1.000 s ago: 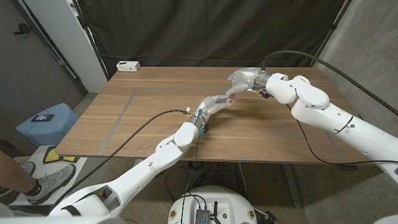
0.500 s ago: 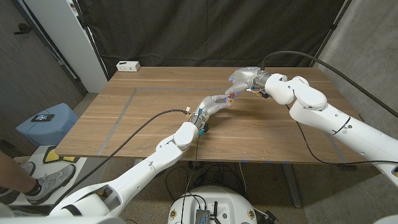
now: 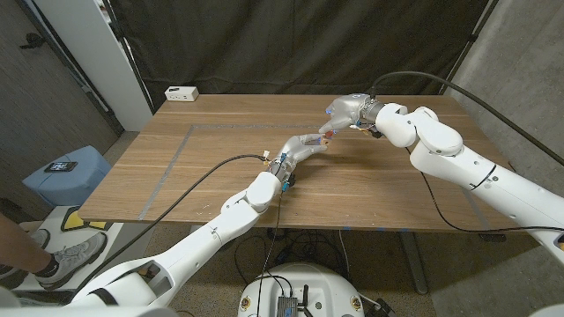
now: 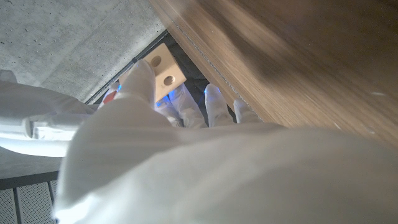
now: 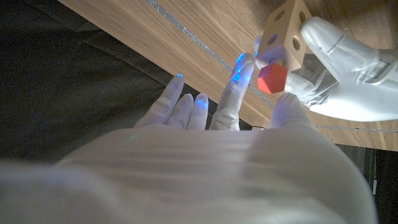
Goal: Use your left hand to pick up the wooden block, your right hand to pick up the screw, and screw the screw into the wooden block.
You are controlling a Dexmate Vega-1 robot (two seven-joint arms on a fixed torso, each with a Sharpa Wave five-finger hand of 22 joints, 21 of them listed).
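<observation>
Above the middle of the wooden table (image 3: 194, 167), my left hand (image 3: 304, 148) holds the small wooden block (image 3: 321, 141) up off the surface. The block (image 4: 165, 70) shows two round holes on one face, gripped between my left hand's fingers (image 4: 140, 78). My right hand (image 3: 345, 113) reaches in from the right and pinches the red-headed screw (image 5: 272, 78) between thumb and a finger. The screw's head sits right against the block (image 5: 287, 30), which my left hand (image 5: 348, 68) grips from the other side. The screw's shaft is hidden.
A white power strip (image 3: 181, 92) lies at the table's far left corner. Tape lines (image 3: 176, 151) mark the left half of the table. A blue stool (image 3: 66, 172) and a person's shoe (image 3: 75, 255) are on the floor to the left.
The right hand has shifted very slightly at the block with the screw. The left hand keeps the block in the same place.
</observation>
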